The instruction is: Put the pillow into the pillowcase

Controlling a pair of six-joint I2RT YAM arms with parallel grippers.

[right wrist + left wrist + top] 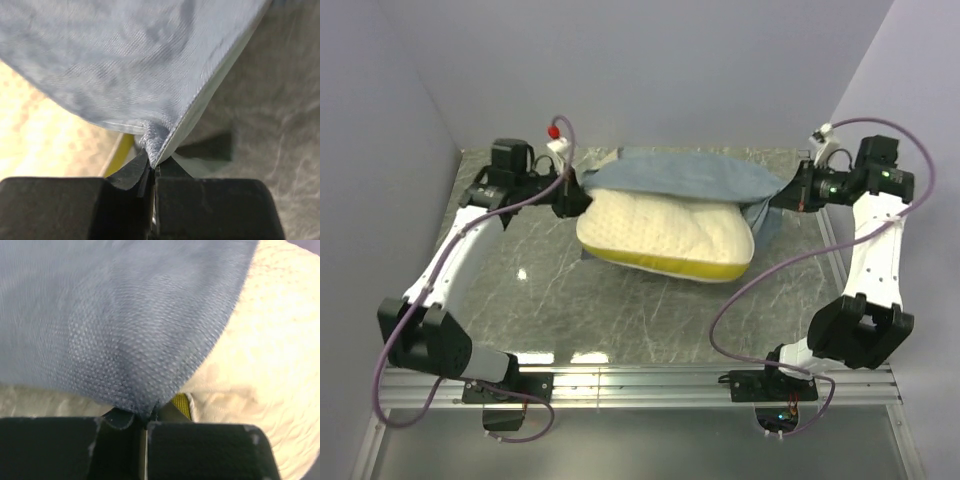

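Both clamped on limp blue-grey fabric pillowcase (690, 178): left gripper (582, 198) & right gripper (782, 196). It drapes far half of thick cream-white foam pillow (660, 235).

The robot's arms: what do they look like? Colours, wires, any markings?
The left arm and right arm have white tube-like links between chunky black joint housings. A loose purple cable loops along each. The left gripper and right gripper are black, with flat blocky fingers, slightly scuffed at the edges. A red-tipped white fitting sits by the left wrist; green lights glow on the right.
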